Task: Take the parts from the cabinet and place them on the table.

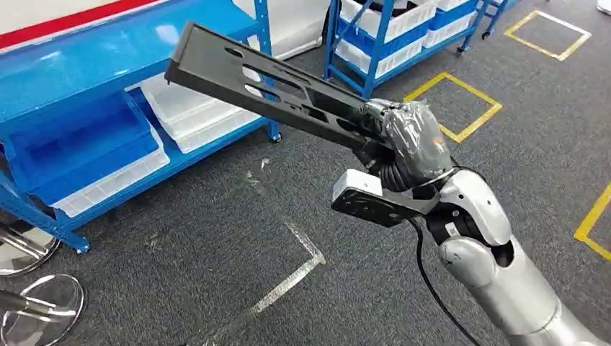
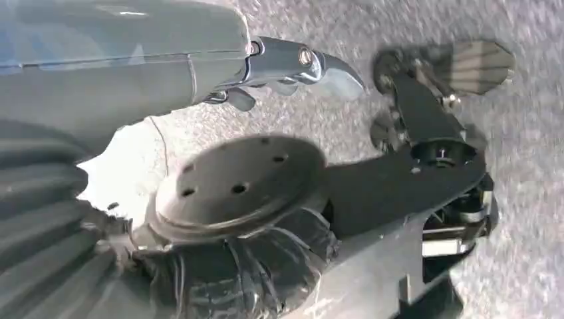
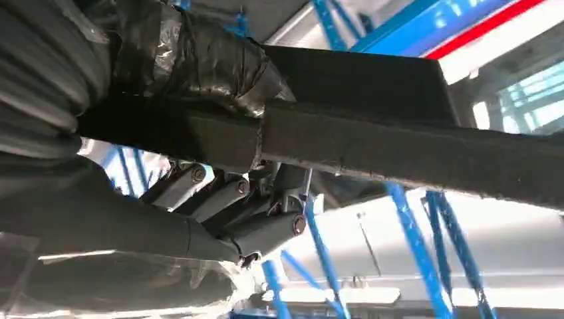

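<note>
From the head view, the right hand [image 1: 403, 133] grips one end of a single long black part [image 1: 266, 86], whose long axis runs up and left from the hand, over the floor near the blue cabinet [image 1: 86, 101]. No worktop is visible.

The left wrist view shows the left hand [image 2: 292, 66] hanging over carpet, fingers curled, apparently holding nothing.

The right wrist view shows fingers [image 3: 233, 199] clamped around the part [image 3: 399, 146].

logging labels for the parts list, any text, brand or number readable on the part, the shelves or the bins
None: no readable text in any view.
Long black slotted metal plate gripped by the right hand: no markings.
Blue steel shelving and white plastic bins: no labels.
Yellow floor tape squares: lines only.
</note>
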Controlling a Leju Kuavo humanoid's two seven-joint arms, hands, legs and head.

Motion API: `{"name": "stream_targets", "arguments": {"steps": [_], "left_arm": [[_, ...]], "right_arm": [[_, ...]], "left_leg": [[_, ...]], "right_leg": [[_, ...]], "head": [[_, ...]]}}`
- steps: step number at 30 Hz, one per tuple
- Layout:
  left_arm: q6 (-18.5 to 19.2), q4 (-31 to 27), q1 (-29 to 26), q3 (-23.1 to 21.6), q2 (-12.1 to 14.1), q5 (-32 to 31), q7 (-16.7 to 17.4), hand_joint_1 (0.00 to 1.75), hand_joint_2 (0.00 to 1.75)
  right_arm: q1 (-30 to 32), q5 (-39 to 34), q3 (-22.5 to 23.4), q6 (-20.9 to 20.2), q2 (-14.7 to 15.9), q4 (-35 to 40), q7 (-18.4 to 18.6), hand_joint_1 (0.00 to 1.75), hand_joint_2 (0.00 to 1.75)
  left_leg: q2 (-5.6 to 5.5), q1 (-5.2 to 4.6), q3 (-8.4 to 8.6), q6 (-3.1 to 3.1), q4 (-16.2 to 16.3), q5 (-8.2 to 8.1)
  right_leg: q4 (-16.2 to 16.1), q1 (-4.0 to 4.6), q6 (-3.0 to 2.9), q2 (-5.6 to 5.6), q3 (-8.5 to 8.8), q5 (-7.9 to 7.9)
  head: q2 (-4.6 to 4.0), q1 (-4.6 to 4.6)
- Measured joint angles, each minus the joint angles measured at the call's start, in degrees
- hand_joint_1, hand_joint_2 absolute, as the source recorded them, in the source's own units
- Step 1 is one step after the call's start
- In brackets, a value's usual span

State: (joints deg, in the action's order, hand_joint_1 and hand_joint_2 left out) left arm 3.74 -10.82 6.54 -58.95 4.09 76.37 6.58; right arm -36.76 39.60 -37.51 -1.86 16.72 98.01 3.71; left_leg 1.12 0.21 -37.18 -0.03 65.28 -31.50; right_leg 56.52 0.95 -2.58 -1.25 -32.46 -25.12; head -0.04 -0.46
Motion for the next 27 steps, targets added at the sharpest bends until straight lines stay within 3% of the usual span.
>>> {"name": "stream_targets", "arguments": {"steps": [2,3,4,6,7,8,9,12,13,14,15,17,18,19,20,21,22,23,24,27], "left_arm": [[-0.46,0.0,-0.25,0.0,0.0,-0.22,-0.02,0.0,1.75],[-0.59,0.0,-0.25,0.0,0.0,-0.33,-0.07,0.0,1.75],[-0.66,0.0,-0.24,0.0,0.0,-0.53,-0.07,0.0,1.75],[-0.81,0.02,-0.24,0.0,0.04,-0.63,-0.07,0.0,1.75],[-0.81,0.02,-0.23,0.0,0.09,-0.66,-0.07,0.0,1.75],[-0.96,0.02,-0.18,0.0,0.11,-0.79,-0.09,0.0,1.75],[-1.05,0.04,-0.19,0.0,0.11,-0.79,-0.09,0.0,1.75],[-2.03,0.11,0.02,0.0,0.07,-1.05,-0.09,0.0,1.75],[-2.22,0.11,0.02,0.0,-0.22,-1.16,-0.07,0.0,1.75],[-2.38,0.15,0.01,0.0,-0.15,-1.14,-0.09,0.0,1.75],[-2.49,0.17,0.02,0.0,-0.15,-1.14,-0.09,0.0,1.75],[-2.69,0.31,-0.03,0.0,-0.07,-1.14,-0.09,0.0,1.75],[-2.88,0.39,-0.07,0.0,0.0,-1.16,-0.09,0.0,1.75],[-2.97,0.44,-0.09,0.0,0.04,-1.18,-0.13,0.0,1.75],[-3.02,0.46,-0.08,0.0,0.04,-1.2,-0.2,0.0,1.75],[-3.08,0.46,-0.04,0.0,0.04,-1.22,-0.39,0.0,1.75],[-3.21,0.46,0.02,0.0,0.04,-1.27,-0.55,0.0,1.75],[-3.41,0.5,0.04,0.0,0.13,-1.31,-0.79,0.0,1.75],[-3.5,0.52,0.09,0.0,0.15,-1.31,-1.09,0.0,1.75],[-3.58,0.52,0.09,0.0,0.11,-1.33,-1.29,0.0,1.75]], "right_arm": [[0.11,0.0,0.0,-0.02,-0.09,-0.09,0.03,1.75,1.75],[0.22,0.0,0.0,-0.02,-0.09,-0.16,0.03,1.75,1.75],[0.27,0.0,0.0,-0.02,-0.09,-0.2,0.03,1.75,1.75],[0.26,0.0,0.0,-0.02,-0.09,-0.31,0.03,1.75,1.75],[0.23,0.0,0.0,0.0,-0.09,-0.31,0.03,1.75,1.75],[0.18,0.0,0.0,-0.02,-0.09,-0.31,0.03,1.75,1.75],[0.14,0.0,0.0,-0.02,-0.11,-0.4,0.05,1.75,1.75],[0.27,0.0,0.0,-0.02,-0.11,-0.44,0.0,1.75,1.75],[0.37,0.0,0.0,-0.02,-0.07,-0.46,0.03,1.75,1.75],[0.21,0.0,0.0,-0.02,-0.07,-0.46,0.03,1.75,1.75],[0.03,0.0,0.0,-0.02,-0.07,-0.53,0.01,1.75,1.75],[0.16,0.0,-0.02,-0.02,-0.18,-0.64,0.0,1.75,1.75],[0.29,0.0,-0.02,-0.04,-0.17,-0.81,0.01,1.75,1.75],[0.33,0.0,-0.02,-0.04,-0.15,-0.94,0.03,1.75,1.75],[0.32,0.0,-0.02,-0.04,-0.15,-1.1,0.03,1.75,1.75],[0.3,0.0,-0.02,-0.04,-0.18,-1.25,0.05,1.75,1.75],[0.25,0.0,-0.02,-0.04,-0.18,-1.31,0.03,1.75,1.75],[0.17,0.0,-0.02,-0.04,-0.18,-1.36,0.03,1.75,1.75],[-0.01,0.0,-0.02,-0.04,-0.2,-1.36,0.0,1.75,1.75],[0.02,0.0,-0.02,-0.04,-0.15,-1.38,0.03,1.75,1.75]], "left_leg": [[-0.62,0.07,-3.24,-0.47,8.66,-3.92],[-0.61,0.09,-3.87,-0.66,10.69,-4.15],[-0.61,0.2,-3.29,-0.87,10.09,-3.03],[-0.87,0.48,1.22,-1.11,2.4,1.37],[-2.27,0.7,3.89,-1.15,-2.45,3.07],[-4.72,0.74,5.58,-0.92,-4.2,1.91],[-4.95,0.68,5.23,-0.65,-4.87,2.15],[-3.52,0.6,4.93,0.14,-5.42,2.29],[-2.77,1.14,5.17,0.77,-6.05,2.69],[-2.24,1.02,5.26,1.03,-6.29,2.87],[-1.61,0.99,5.22,1.47,-6.33,3.03],[-0.45,0.85,5.06,1.6,-6.33,3.06],[0.15,0.88,5.01,1.61,-6.33,3.07],[0.8,0.92,5.02,1.61,-6.33,3.07],[1.33,0.96,5.04,1.57,-6.33,3.05],[1.85,1.06,5.13,1.42,-6.32,2.99],[2.27,1.15,5.26,1.12,-6.32,2.87],[2.55,1.02,5.26,0.58,-6.36,2.83],[2.87,0.66,5.01,0.03,-5.95,2.7],[4.46,0.93,5.18,-0.87,-6.63,3.12]], "right_leg": [[0.38,0.01,-0.15,1.36,-0.83,0.31],[0.69,0.0,-0.11,2.04,-1.25,0.41],[1.06,-0.1,-0.04,2.68,-1.64,0.47],[2.04,-0.4,0.08,4.11,-2.38,0.49],[2.7,-0.56,0.27,4.79,-2.83,0.37],[3.2,-0.55,0.63,5.24,-3.64,0.31],[3.69,-0.6,1.0,5.76,-4.15,0.49],[3.64,-0.7,2.17,7.45,-4.83,1.42],[4.01,-0.78,2.25,6.73,-5.17,1.0],[5.47,-0.38,2.71,4.14,-5.92,-0.23],[8.6,-0.66,3.09,2.79,-7.33,-2.17],[16.82,-1.47,3.6,1.92,-10.84,-5.62],[19.39,-1.83,3.86,1.77,-11.91,-6.13],[19.07,-2.24,4.12,1.69,-11.57,-5.17],[16.46,-2.6,4.3,1.5,-10.15,-3.45],[11.96,-2.91,4.51,1.04,-7.65,-1.16],[7.18,-3.12,4.65,0.1,-4.93,0.85],[4.61,-2.52,5.13,-2.2,-3.64,-0.15],[3.2,-1.79,4.5,-2.33,-3.32,-0.1],[3.46,-1.42,3.3,-0.75,-4.11,0.3]], "head": [[0.0,0.11],[0.0,0.06],[0.0,0.11],[0.0,0.08],[0.0,0.06],[0.0,0.06],[0.0,0.15],[0.0,0.08],[0.0,0.06],[0.0,0.5],[0.0,0.85],[0.0,0.81],[0.0,0.9],[0.0,0.87],[0.0,0.87],[0.0,0.85],[0.0,0.87],[0.0,0.91],[0.0,0.98],[0.0,0.72]]}}
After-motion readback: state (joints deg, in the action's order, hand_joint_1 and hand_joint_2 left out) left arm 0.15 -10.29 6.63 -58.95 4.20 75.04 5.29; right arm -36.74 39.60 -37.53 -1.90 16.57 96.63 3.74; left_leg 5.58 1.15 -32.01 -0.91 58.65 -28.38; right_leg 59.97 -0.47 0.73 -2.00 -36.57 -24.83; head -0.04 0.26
